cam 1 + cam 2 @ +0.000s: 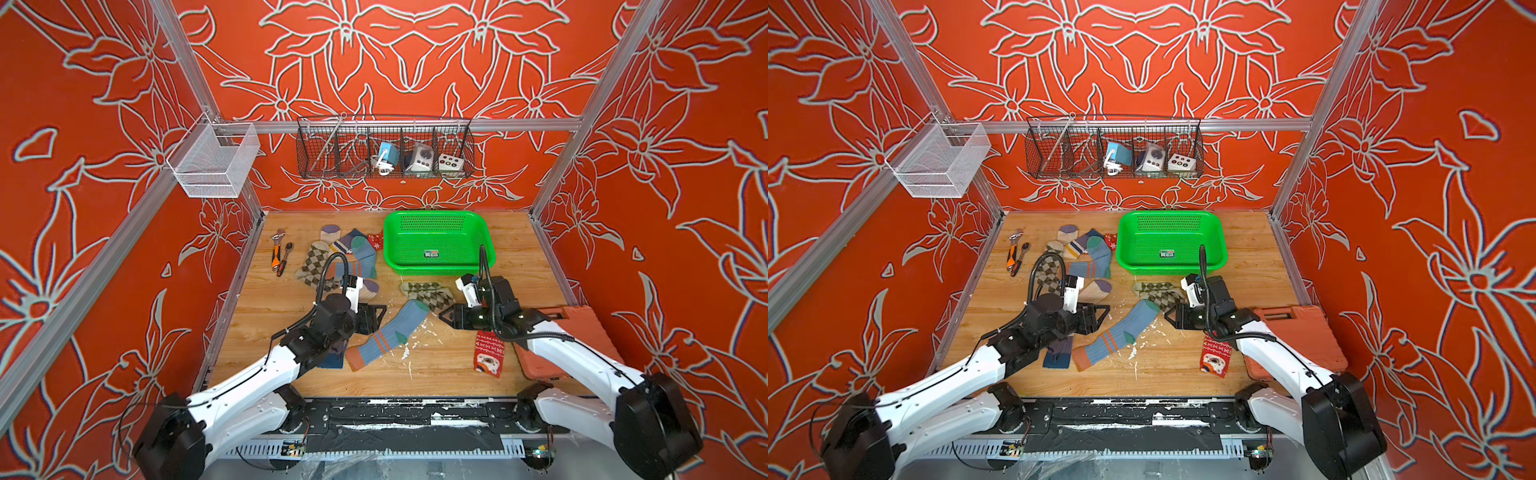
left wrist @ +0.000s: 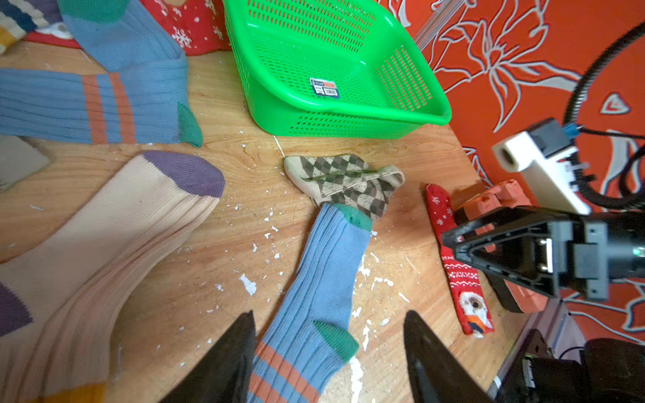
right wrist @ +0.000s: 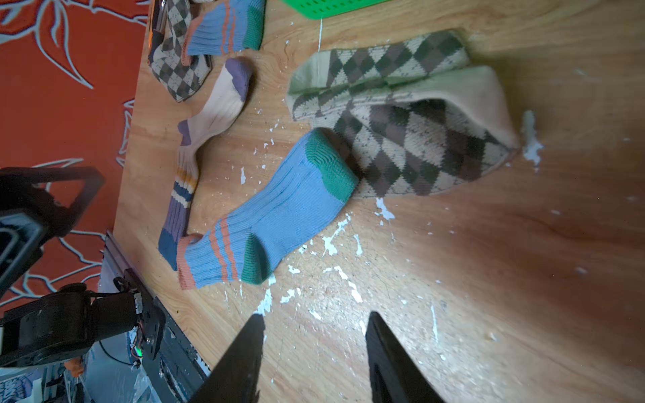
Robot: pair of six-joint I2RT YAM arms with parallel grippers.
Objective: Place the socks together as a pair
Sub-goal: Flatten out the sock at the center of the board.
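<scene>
Socks found strewn over the wooden table (image 1: 519, 257), all unpaired. Saw a blue ribbed sock (image 1: 386, 332) with orange stripes lying diagonally at mid-table, green toe laid over a folded argyle sock (image 1: 428, 293) just in front of the green basket (image 1: 440, 237). Noted a cream sock (image 1: 370, 289) with purple toe left of it, running under the left arm (image 1: 266, 374) to end beside the blue one's orange cuff. Spotted a red Christmas sock (image 1: 488, 357) near the front edge, partly under the right arm (image 1: 582, 361), just beside an orange case (image 1: 582, 328). Made out a heap (image 1: 340, 253) at far left beside two hand tools (image 1: 279, 253): a second blue sock (image 1: 365, 255), a second argyle (image 1: 313, 268), a second cream toe (image 1: 330, 232), a scrap of red snowflake sock (image 1: 376, 240), all overlapping. Found the left gripper (image 2: 328, 314) with jaws wide apart, held well clear above the blue ribbed sock, clamped on nothing. Found the right gripper (image 3: 316, 314) parted too, above bare wood near that sock, holding nothing.
</scene>
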